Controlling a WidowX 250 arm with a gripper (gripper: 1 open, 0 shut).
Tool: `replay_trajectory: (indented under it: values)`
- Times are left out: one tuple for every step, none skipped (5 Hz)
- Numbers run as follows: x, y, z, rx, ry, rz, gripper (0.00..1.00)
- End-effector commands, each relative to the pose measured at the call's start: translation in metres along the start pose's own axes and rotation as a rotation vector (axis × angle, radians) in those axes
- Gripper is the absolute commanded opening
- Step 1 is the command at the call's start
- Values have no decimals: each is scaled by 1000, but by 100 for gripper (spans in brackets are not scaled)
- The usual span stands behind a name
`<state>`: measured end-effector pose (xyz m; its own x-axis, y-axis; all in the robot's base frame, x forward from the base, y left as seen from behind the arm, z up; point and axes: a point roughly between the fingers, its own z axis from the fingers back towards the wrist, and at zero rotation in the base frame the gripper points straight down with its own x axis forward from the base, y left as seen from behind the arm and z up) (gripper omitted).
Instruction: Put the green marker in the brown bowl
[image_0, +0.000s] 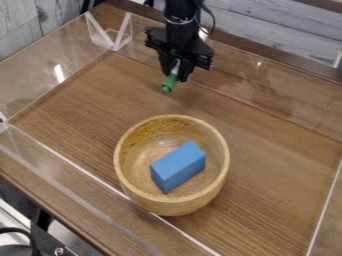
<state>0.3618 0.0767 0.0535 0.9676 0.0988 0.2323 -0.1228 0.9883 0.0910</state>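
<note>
Green shows at the lower end of your marker (170, 83), which hangs tilted in the gripper (174, 68), its black fingers pressed together on the marker's upper part. You have it near the far side of the table (80, 118), well apart from the bowl (171, 128). Your bowl, light brown and round, sits closer to the camera, upright on the wood. Inside it a blue block (178, 167) lies at an angle, toward the bowl's near side.
</note>
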Motion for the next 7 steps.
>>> replay_trajectory:
  values:
    - [18, 4, 10, -2, -66, 10, 0]
    - [13, 2, 23, -4, -64, 2, 0]
    - [6, -1, 37, -8, -62, -7, 0]
    - [-6, -7, 58, -15, -67, -21, 0]
    - [-20, -14, 83, -24, -77, -40, 0]
    - [-39, -27, 103, -46, -68, -75, 0]
    - [-62, -43, 118, -69, -44, -117, 0]
